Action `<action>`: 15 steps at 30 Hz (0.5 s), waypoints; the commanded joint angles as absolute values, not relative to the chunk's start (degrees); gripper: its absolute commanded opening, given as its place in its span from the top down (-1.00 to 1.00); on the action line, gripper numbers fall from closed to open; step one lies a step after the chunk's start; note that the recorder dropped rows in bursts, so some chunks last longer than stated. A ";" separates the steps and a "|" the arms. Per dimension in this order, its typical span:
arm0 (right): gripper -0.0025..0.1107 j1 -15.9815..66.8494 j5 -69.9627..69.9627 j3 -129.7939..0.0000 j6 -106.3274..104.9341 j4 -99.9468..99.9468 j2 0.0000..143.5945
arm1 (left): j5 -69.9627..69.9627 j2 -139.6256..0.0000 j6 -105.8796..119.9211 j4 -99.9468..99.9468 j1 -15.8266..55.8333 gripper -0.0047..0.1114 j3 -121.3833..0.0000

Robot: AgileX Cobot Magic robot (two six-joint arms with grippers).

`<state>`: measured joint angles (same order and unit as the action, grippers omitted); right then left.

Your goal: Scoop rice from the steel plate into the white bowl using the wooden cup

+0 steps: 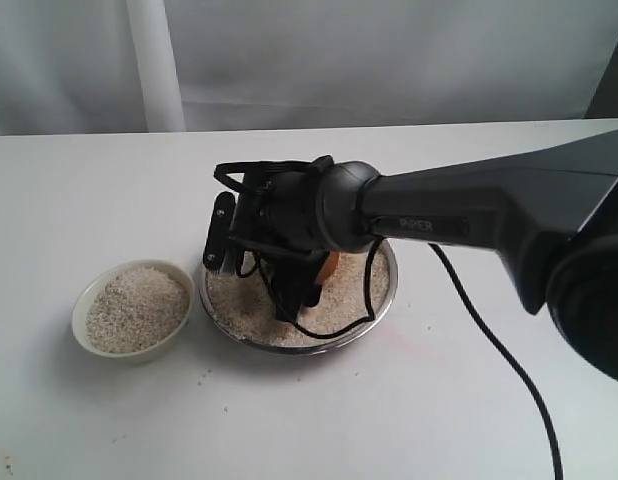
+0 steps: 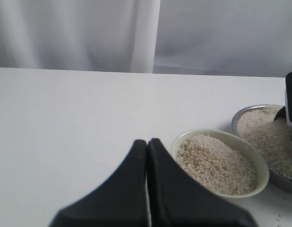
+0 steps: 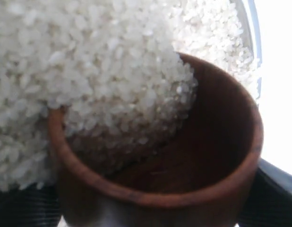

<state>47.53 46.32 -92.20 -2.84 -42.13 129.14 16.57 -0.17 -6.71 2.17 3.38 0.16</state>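
The steel plate (image 1: 386, 293) holds a bed of rice (image 1: 341, 300) at the table's middle. My right gripper (image 1: 293, 292) reaches into it from the right, shut on the wooden cup (image 1: 332, 265). In the right wrist view the wooden cup (image 3: 221, 142) lies tilted with its mouth pushed into the rice (image 3: 89, 56), and grains spill inside. The plate's rim (image 3: 253, 21) shows behind it. The white bowl (image 1: 84, 305) stands left of the plate, heaped with rice (image 1: 137, 308). My left gripper (image 2: 147, 147) is shut and empty, held well above the table.
A black cable (image 1: 494, 335) trails over the table at the right, and another loops over the plate's near rim. A few stray grains (image 1: 203, 376) lie in front of the bowl. A white curtain (image 1: 159, 60) hangs behind the table.
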 commanded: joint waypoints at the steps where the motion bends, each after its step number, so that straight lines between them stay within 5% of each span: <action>1: 0.96 46.21 39.71 -88.42 -0.73 -40.52 125.99 | 16.35 0.00 -7.07 1.90 3.61 0.92 0.00; 15: 0.96 40.53 11.74 -68.43 4.03 -41.39 111.91 | 16.35 0.00 -7.07 1.90 3.61 0.92 0.00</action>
